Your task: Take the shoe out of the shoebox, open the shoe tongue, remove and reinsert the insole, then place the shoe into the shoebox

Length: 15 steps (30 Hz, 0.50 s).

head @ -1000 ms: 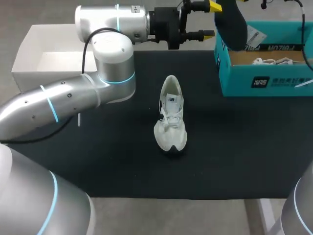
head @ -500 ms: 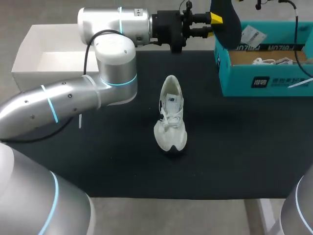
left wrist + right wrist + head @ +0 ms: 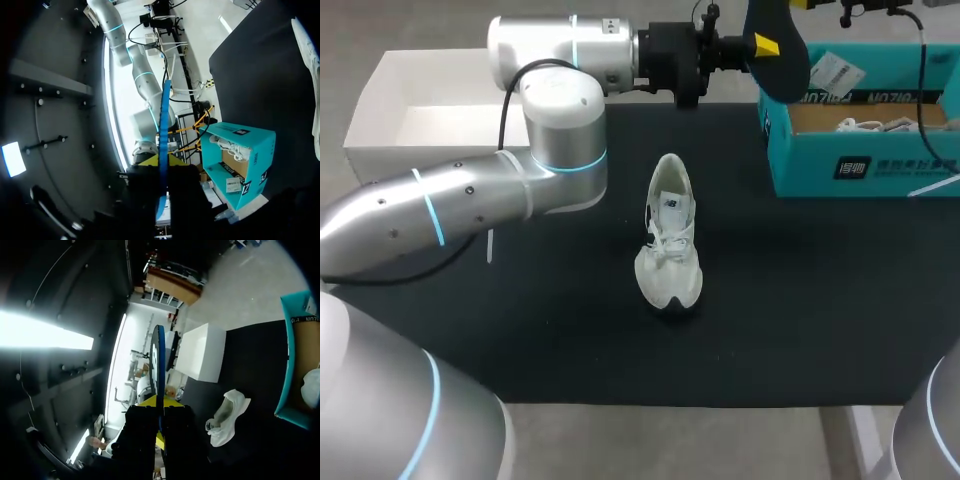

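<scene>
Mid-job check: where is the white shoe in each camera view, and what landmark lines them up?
Head view: shoe at the mat's middle, toe toward the robot.
Left wrist view: shoe partly in view, on the mat beyond the shoebox.
Right wrist view: shoe on the mat beside the held insole, between white box and shoebox.
Shared landmark: the teal shoebox, seen in all three.

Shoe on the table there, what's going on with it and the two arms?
The white shoe lies on the black mat, out of the teal shoebox. Its dark insole is out and held up in the air beside the box, with the left hand and the right hand both closed on it. It is not yet back in the shoe.
</scene>
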{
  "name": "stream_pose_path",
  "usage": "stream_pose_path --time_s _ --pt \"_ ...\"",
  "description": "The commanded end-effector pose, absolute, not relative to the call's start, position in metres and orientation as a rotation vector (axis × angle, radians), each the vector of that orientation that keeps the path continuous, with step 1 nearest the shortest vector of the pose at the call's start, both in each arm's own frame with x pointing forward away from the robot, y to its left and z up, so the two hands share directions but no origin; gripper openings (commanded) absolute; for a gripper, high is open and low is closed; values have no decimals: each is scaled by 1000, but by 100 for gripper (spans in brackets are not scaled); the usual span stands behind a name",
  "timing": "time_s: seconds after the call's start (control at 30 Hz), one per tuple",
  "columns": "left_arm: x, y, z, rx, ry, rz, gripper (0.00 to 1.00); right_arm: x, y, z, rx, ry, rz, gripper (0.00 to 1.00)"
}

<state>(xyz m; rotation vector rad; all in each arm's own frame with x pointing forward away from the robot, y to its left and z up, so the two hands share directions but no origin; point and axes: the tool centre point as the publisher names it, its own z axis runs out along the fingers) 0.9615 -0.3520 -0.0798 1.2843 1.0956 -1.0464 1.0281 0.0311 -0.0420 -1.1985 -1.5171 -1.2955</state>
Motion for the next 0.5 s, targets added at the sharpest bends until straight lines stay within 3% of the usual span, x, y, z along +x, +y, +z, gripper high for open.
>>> stream_pose_path --time_s 0.03,0.07,0.5 --pt "964 -352 -80 1288 1091 -1048 0 1020 35 -42 -1215 -1522 -1341 28" --pt "964 -351 -80 1287 1092 -1057 0 1020 34 -42 -1211 -1533 -1352 100" --pt "969 -316 -75 1276 1104 -1063 0 998 29 -23 -1110 -1643 -1486 100"
